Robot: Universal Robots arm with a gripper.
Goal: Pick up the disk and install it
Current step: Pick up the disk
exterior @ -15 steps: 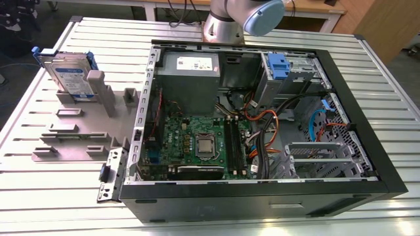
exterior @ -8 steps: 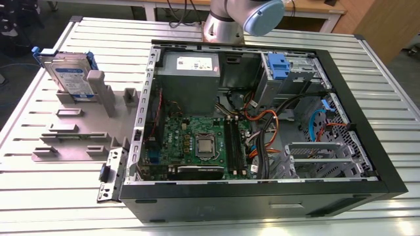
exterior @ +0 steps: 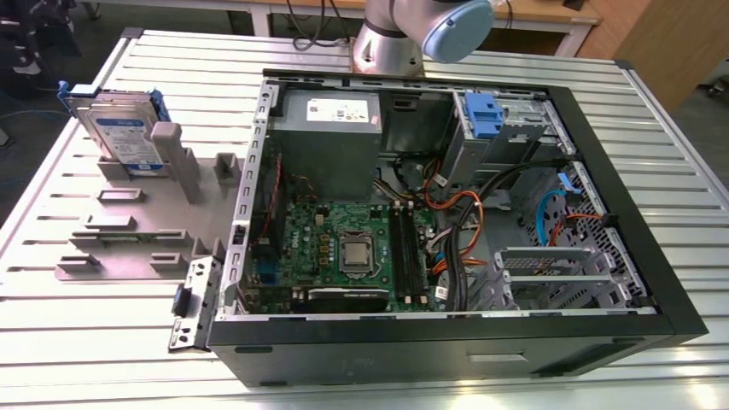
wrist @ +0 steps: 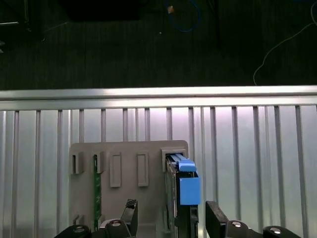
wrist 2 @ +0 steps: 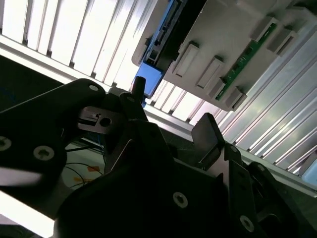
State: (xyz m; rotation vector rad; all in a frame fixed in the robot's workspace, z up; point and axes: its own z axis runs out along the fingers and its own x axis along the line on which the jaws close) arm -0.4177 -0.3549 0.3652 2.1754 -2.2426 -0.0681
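tool [wrist: 171,204] part open; disk [wrist: 184,191] stands on edge in grey holder [wrist: 126,151] slot on slatted table [wrist: 247,148].

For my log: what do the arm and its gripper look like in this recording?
The arm is a silver metal tube with a rounded pale blue joint cap. The gripper is matte black, built from angular plates fastened with small silver screws, ending in two flat black fingers.
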